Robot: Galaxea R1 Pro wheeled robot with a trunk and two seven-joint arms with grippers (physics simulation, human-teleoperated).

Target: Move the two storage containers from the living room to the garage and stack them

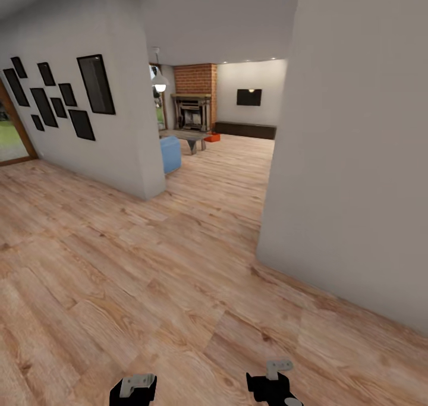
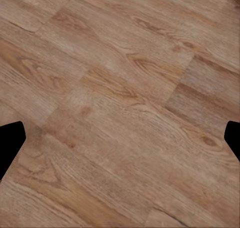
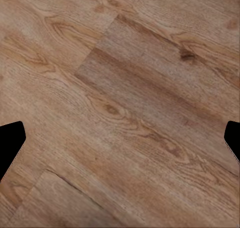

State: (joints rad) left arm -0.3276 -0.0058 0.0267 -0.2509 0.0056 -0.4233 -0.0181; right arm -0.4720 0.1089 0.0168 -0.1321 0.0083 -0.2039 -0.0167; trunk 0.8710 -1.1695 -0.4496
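Both grippers hung low over a light wood-plank floor [image 1: 178,263]. The left gripper [image 2: 120,133] and the right gripper [image 3: 120,133] each held nothing, fingertips spread wide apart above bare planks. Far ahead of them, past a wall corner [image 1: 142,156], an orange-red storage container [image 1: 212,137] sat on the living-room floor beside a low table [image 1: 189,137], before the brick fireplace [image 1: 193,100].

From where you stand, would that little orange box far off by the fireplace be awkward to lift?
Hard to judge: the orange container is tiny at this distance. It looks low and boxy, sitting flat on the wood floor, so it probably won't roll or tip. Weight and stiffness can't be told from here.
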